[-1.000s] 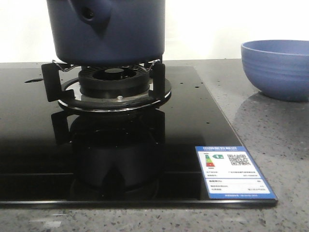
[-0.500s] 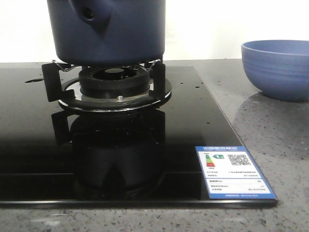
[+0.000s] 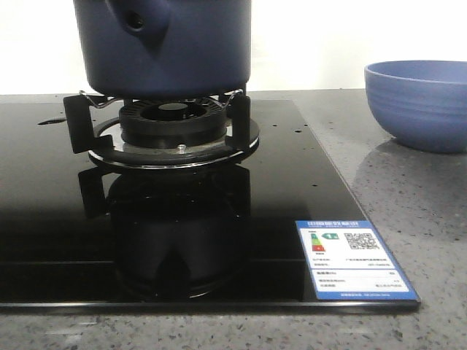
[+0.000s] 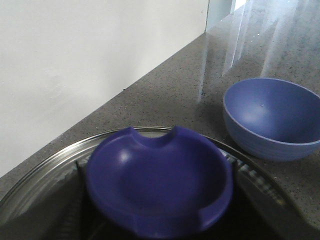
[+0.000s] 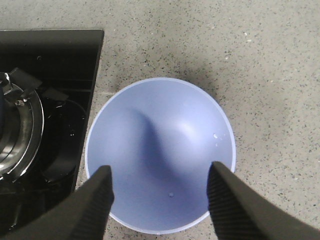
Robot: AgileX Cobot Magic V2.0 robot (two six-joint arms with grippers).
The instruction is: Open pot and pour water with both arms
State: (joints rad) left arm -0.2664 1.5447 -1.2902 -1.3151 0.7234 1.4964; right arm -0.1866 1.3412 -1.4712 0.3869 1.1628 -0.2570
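On the black glass hob [image 3: 182, 240], the dark navy pot [image 3: 166, 45] sits upright on the prongs of the burner's pan support [image 3: 171, 131], its tapered side lug [image 3: 139, 25] with the round hole facing the front camera. The pot's top edge is cut off by the frame, so its lid cannot be seen there. An energy label [image 3: 354, 259] is stuck to the near right corner of the glass. To the right, well apart from the pot, a lighter periwinkle bowl [image 3: 417, 102] stands on the speckled grey bench [image 3: 408, 189].

In the left wrist view, a dark blue dished piece with a notch in its rim [image 4: 159, 185] fills the foreground, with a rounded steel rim [image 4: 45, 175] behind it and the bowl [image 4: 272, 117] off to one side. The left gripper's dark fingers show on either side of this piece, gripping it.

The right gripper [image 5: 162, 197] hovers directly above the bowl [image 5: 160, 150], spread wide, with one dark finger over each side of the bowl's rim and nothing between them. A few small droplets dot the bowl's inside. The hob's edge and part of the burner [image 5: 20, 130] show beside it.
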